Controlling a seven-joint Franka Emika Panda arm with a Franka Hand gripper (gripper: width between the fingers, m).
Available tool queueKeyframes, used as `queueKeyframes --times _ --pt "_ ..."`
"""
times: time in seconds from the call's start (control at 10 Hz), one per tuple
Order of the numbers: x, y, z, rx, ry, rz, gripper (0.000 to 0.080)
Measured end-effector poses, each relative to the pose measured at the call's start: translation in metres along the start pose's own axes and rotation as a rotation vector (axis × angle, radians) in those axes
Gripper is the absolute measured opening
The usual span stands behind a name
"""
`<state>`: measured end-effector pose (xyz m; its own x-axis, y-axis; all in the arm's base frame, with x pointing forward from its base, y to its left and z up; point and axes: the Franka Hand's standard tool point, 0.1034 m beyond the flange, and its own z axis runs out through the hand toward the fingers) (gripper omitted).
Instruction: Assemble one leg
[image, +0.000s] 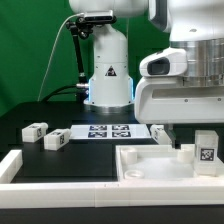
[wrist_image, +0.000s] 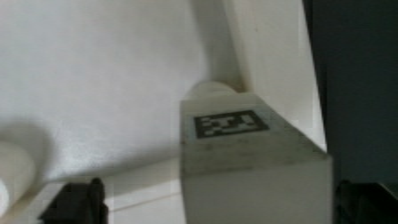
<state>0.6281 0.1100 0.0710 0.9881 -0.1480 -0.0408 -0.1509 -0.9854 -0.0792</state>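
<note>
Leg (wrist_image: 240, 150) sits between my tool's (wrist_image: 222, 203) spread fingers in wrist view; only exterior view shows spare legs (image: 55, 140) beyond the tabletop (image: 150, 172).

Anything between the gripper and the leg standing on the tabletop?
Nothing visible. In the wrist view the leg sits directly between the fingers of the gripper, with a white cylindrical piece showing at the left edge of the view.
</note>
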Motion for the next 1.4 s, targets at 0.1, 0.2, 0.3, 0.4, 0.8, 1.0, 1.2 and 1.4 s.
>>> queueKeyframes --times 0.1,0.2,0.3,0.4,0.8,1.0,1.2,1.4 --pt "0.0002 0.0007 -0.0001 0.000 0.000 -0.031 0.0649" --pt "0.0001 0.0003 0.0000 0.000 0.000 -0.028 0.0538" --pt "0.0000 0.0002 0.0000 0.001 0.000 -0.010 0.0401" --pt "0.0000 0.0001 0.0000 0.000 0.000 0.008 0.0401" --pt "-0.0011 0.0007 0.0013 0.034 -0.012 0.275 0.0291" --pt "-0.0005 0.0010 0.0022 0.061 -0.006 0.528 0.0291" --pt "-0.0017 -0.0005 0.0030 0.066 -0.014 0.748 0.0291" --pt "-0.0016 0.0000 0.0034 0.080 -0.026 0.937 0.0291"
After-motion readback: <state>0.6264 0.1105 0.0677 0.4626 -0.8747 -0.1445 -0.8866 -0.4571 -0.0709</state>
